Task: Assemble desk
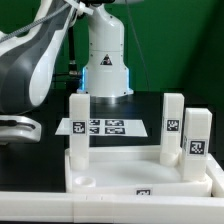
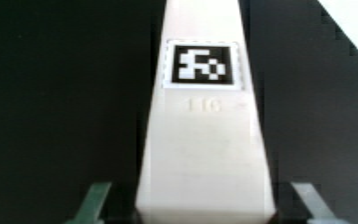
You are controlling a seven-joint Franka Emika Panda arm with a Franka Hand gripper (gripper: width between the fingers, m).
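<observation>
In the wrist view my gripper [image 2: 199, 203] is closed on a white square leg [image 2: 204, 130] with a black-and-white tag. Its two fingers [image 2: 98, 203] stand on either side of the leg, with a dark pad against it on each side. In the exterior view the white rimmed tabletop [image 1: 120, 178] lies in front with a round corner socket [image 1: 85, 182] showing. Three legs stand upright on it: one at the exterior view's left [image 1: 78, 125] and two at its right [image 1: 173, 125] [image 1: 197, 142]. My fingers are hidden in the exterior view, so I cannot tell which leg they flank.
The marker board [image 1: 100, 127] lies flat behind the tabletop. The robot's base [image 1: 106, 60] stands behind it. The arm's black and white body [image 1: 30, 65] fills the exterior view's upper left. The table surface is black.
</observation>
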